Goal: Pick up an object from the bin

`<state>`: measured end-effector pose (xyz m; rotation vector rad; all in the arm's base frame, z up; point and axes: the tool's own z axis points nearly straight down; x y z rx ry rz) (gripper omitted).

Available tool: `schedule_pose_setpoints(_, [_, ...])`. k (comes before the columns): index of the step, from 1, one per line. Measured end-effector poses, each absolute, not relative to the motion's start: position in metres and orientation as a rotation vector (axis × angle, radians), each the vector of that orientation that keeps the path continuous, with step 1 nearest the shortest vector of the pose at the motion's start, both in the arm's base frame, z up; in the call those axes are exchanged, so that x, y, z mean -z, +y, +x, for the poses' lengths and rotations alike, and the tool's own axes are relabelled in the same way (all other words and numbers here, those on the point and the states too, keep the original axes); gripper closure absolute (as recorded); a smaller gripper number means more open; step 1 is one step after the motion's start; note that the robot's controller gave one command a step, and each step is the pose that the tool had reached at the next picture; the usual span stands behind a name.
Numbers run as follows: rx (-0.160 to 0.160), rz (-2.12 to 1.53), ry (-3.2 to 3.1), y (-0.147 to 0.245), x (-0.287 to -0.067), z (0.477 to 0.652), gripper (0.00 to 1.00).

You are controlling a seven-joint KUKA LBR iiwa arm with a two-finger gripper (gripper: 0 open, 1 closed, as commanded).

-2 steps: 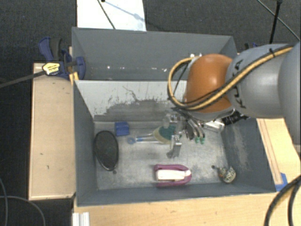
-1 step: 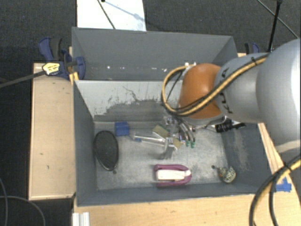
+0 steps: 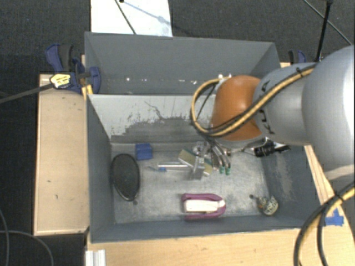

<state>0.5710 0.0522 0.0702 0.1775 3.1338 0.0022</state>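
Camera view, looking down on the grey metal bin (image 3: 100, 165). The arm (image 3: 321, 110) enters from the right. Its orange cover (image 3: 236, 112) sits above the centre-right of the bin, with cables looped round it.

The gripper (image 3: 209, 164) is low over the bin floor, just right of centre. Whether it stands wide or narrow cannot be told, as the wrist hides much of it.

Nearest item: a pale angular piece (image 3: 188, 159), tan and silver, on the floor at mid-bin. It lies immediately left of the gripper and appears to touch it. A grip on it cannot be confirmed.

A thin grey rod (image 3: 169, 168) with a blue left end lies flat just left of that piece, running left to right.

Other contents, all apart from the gripper:
- A blue block (image 3: 143, 151) lies far left, near the foot of the far wall.
- A black oval object (image 3: 125, 176) lies close to the left wall, its long axis running far to near.
- A purple-and-white object (image 3: 203, 205) lies lengthwise along the near wall, at centre.
- A small round metal object (image 3: 268, 205) lies toward the near right corner.
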Motion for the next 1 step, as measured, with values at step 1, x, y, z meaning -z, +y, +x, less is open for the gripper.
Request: schedule_pose_setpoints(1, [-0.004,0.203,3.125,0.0593,-0.2076,0.5761,1.00])
